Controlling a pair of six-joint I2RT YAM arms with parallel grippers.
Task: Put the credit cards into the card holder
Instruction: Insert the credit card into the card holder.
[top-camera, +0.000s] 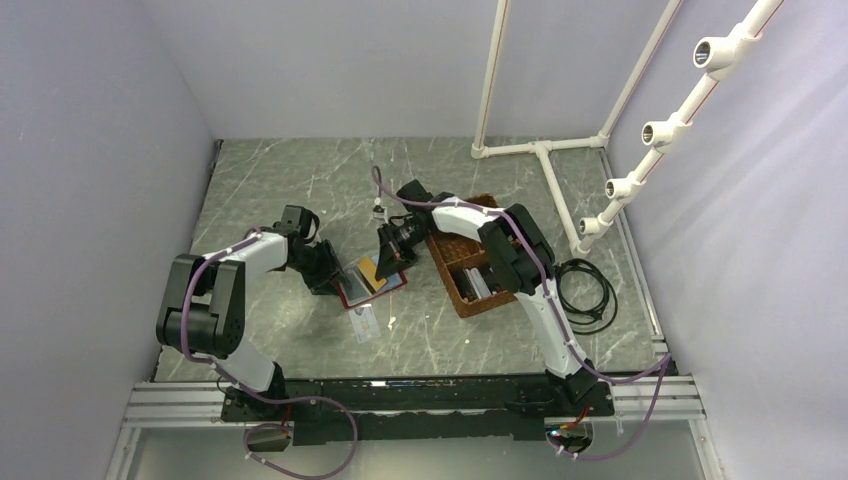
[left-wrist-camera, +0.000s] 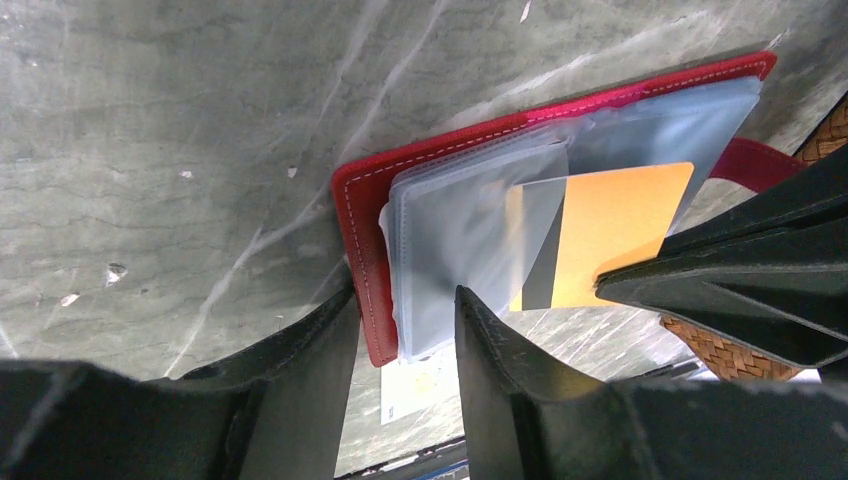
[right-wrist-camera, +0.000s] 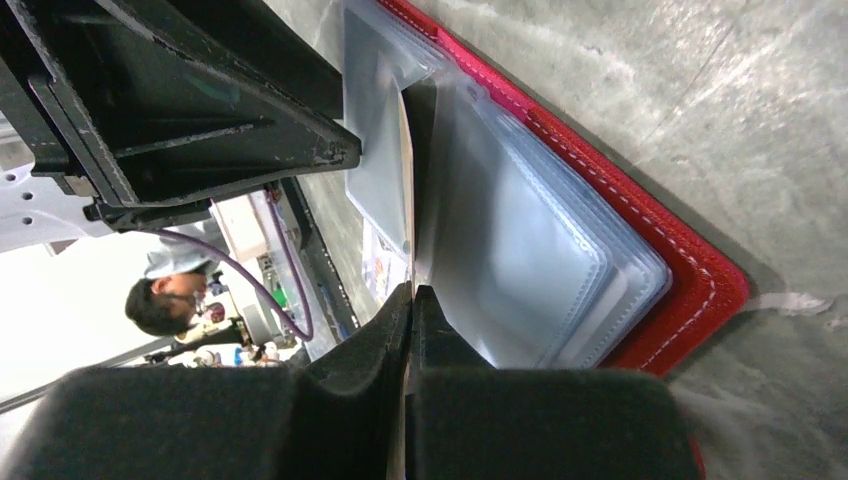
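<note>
From overhead, I am watching both arms hanging over the wallet (top-camera: 378, 288), which is lying open on the table (top-camera: 300, 190) just beside the woven basket (top-camera: 462, 303). The left gripper (top-camera: 338, 278) is sitting at the wallet's left edge. The right gripper (top-camera: 385, 262) is holding an orange card (top-camera: 367, 271) over the wallet's open face. A pale card (top-camera: 365, 322) is lying flat on the table near the wallet, on the side toward the arm bases.

Through the left wrist camera, I am seeing the left gripper's fingers (left-wrist-camera: 320, 345) standing partly apart and clasping nothing, with the wallet's red corner showing in the gap between them. I cannot tell whether they are touching it. The orange card is lying across the plastic sleeves (left-wrist-camera: 450, 240), one end tucked beneath a clear sleeve and the other end meeting the right gripper's black tip.

Through the right wrist camera, I am looking along the right gripper's fingers (right-wrist-camera: 350, 400), which are pinching tight on the orange card, seen edge-on as a thin line. The sleeves are fanning out beside it, with the wallet's red stitched border showing beyond them.
</note>
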